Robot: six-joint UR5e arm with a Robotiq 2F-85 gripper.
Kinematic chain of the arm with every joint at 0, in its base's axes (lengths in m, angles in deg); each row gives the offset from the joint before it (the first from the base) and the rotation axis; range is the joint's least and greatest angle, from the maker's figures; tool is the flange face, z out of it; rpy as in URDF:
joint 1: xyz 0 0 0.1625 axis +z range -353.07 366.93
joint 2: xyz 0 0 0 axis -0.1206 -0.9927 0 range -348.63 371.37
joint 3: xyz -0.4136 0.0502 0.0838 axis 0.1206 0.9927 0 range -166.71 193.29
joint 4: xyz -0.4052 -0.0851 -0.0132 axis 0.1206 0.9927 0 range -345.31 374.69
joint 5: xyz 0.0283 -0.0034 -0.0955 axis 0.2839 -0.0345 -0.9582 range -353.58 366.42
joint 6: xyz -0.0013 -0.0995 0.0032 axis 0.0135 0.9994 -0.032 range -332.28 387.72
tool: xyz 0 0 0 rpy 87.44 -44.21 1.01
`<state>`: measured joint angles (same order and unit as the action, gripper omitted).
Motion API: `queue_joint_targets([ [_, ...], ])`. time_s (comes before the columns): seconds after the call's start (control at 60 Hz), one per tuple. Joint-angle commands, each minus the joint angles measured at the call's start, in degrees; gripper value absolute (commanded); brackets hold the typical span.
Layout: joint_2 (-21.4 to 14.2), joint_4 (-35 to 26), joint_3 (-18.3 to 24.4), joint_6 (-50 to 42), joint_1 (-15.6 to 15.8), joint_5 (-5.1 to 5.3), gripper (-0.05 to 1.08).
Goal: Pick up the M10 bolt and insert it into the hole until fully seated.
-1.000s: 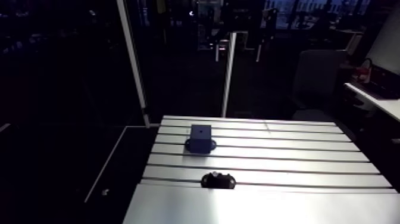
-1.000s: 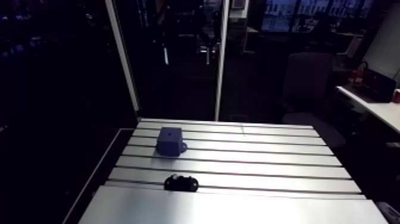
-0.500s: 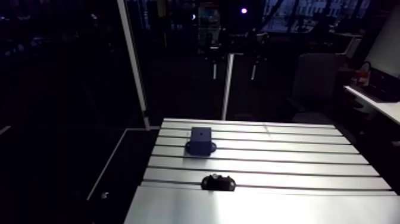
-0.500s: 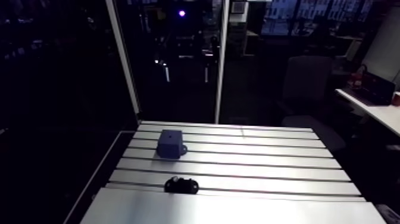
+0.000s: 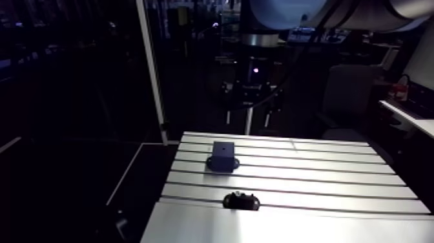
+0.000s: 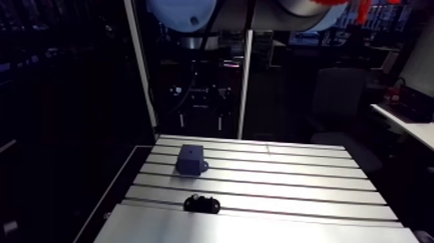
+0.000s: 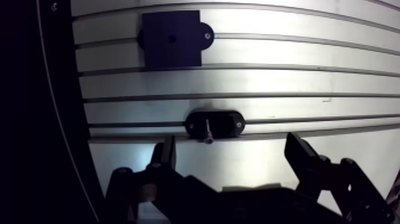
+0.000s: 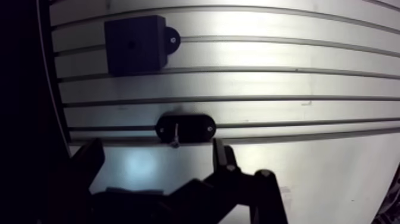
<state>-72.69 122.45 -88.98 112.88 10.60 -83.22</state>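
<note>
A dark blue block (image 7: 171,39) with a small hole in its top stands on the slotted table (image 7: 297,71), with a round foot at its side. Nearer to me a black oval holder (image 7: 221,123) lies across a slot. In the holder rests the slim metal bolt (image 7: 207,131), its head towards the gripper. My gripper (image 7: 232,156) hangs high above the table, just short of the holder, open and with nothing between its fingers (image 7: 300,154). The arm view shows the block (image 5: 222,156) behind the holder (image 5: 241,201).
The table's edge (image 7: 80,119) runs close beside the block and the holder, with a dark drop beyond it. Bare slotted aluminium (image 5: 336,174) stretches away on the other side. My arm's joints (image 5: 278,13) fill the upper rim of the arm view.
The wrist with its small purple light has come lower in the arm view, and the arm's joints now show above it. The picture has shifted slightly. Block and holder lie unmoved.
</note>
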Motion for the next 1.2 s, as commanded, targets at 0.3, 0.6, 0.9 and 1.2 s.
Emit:
queue_joint_targets([
  [0.3, -0.9, 9.1, -10.8, -0.6, 0.6, -0.58, 0.01],
  [0.6, -1.1, 12.3, -15.2, 0.1, 0.6, -0.41, 0.02],
  [0.9, -0.7, 14.9, -17.9, 0.5, 0.7, -0.33, 0.16],
  [1.2, -0.3, 17.8, -20.2, 2.0, 0.9, -0.31, 0.34],
])
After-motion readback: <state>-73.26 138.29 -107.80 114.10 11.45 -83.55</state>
